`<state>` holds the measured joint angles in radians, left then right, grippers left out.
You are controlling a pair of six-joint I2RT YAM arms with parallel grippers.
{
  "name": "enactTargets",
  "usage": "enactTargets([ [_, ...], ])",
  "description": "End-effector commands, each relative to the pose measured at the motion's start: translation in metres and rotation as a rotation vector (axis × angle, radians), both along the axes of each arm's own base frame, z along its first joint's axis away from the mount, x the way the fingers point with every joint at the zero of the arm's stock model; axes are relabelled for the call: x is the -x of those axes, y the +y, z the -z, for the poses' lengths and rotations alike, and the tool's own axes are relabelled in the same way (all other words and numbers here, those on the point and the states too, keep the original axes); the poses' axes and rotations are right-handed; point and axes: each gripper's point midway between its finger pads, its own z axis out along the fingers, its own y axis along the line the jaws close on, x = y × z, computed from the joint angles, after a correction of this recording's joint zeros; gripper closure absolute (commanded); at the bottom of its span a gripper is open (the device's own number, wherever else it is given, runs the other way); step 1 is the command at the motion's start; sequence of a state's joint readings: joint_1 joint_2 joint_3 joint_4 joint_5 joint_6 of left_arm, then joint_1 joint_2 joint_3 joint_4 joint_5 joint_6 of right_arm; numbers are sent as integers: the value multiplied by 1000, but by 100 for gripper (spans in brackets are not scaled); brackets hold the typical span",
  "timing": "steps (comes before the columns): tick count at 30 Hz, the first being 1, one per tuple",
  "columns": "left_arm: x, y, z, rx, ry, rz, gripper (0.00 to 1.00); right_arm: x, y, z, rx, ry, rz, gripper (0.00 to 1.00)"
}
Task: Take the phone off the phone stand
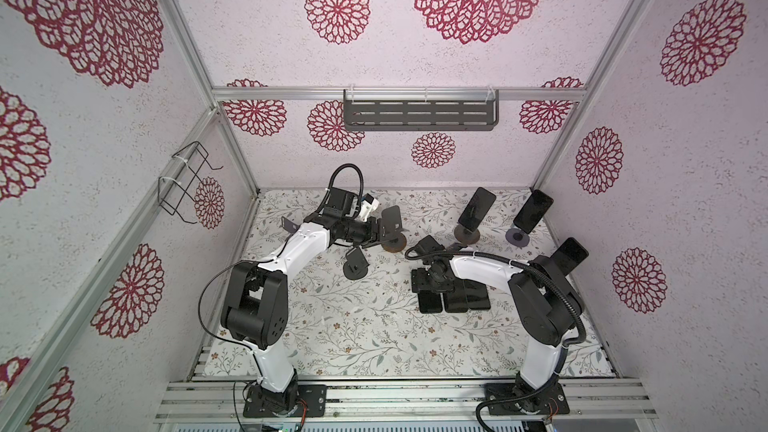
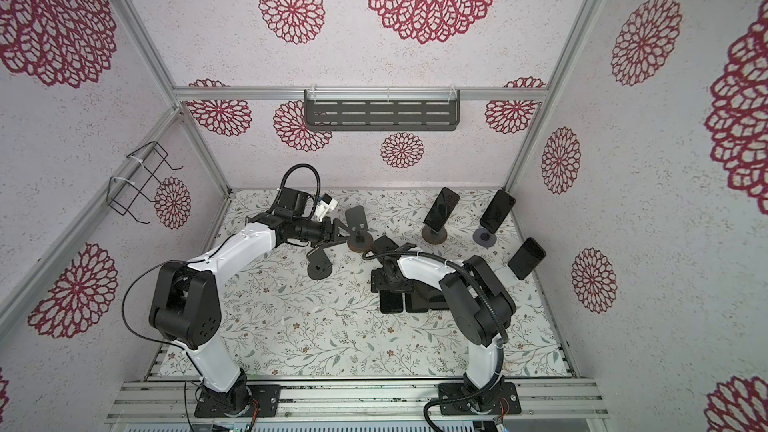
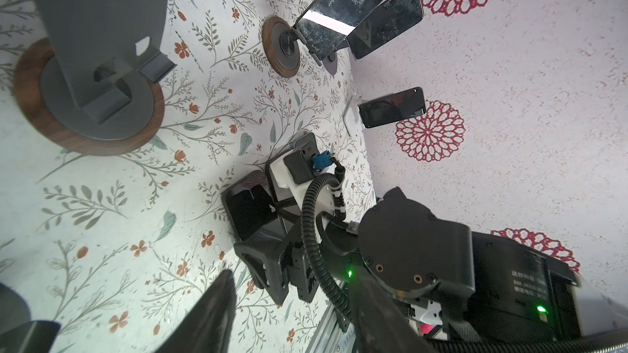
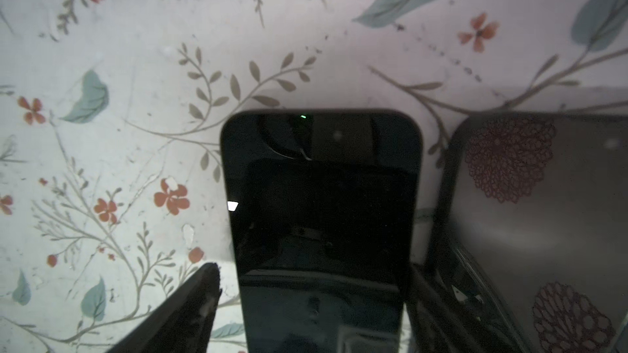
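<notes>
White print on the right arm's motor housing (image 3: 528,281) shows Chinese characters and a line beginning DM; the rest is too small to read. The right gripper (image 4: 312,268) stands spread around a phone (image 4: 319,198) lying flat on the mat (image 4: 136,130). The phone's near end is cut off, and a 2nd phone (image 4: 530,215) lies just beside it. The left gripper (image 1: 384,236), jaws apart and empty, faces a bare phone stand (image 3: 95,28).

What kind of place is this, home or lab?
Likely a robot test cell, not a home: aluminium frame walled with flower-print panels, left arm and right arm bolted to a front rail, phones propped on stands.
</notes>
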<state>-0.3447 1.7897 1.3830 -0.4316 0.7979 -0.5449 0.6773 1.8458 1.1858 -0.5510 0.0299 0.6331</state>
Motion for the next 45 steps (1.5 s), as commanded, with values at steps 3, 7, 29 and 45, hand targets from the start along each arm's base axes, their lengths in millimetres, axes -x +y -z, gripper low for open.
enactTargets([
  [3,0,-2,-28,19,-84,14,41,0,-6,-13,2,-25,27,12],
  [7,-1,4,-28,-28,-97,-1,42,-3,-4,-44,-42,-91,18,12],
  [29,95,-45,82,-342,141,-186,73,-15,-227,-50,226,-174,230,88],
  [45,103,-69,151,-433,258,-201,87,-5,-213,-7,141,-118,203,96],
])
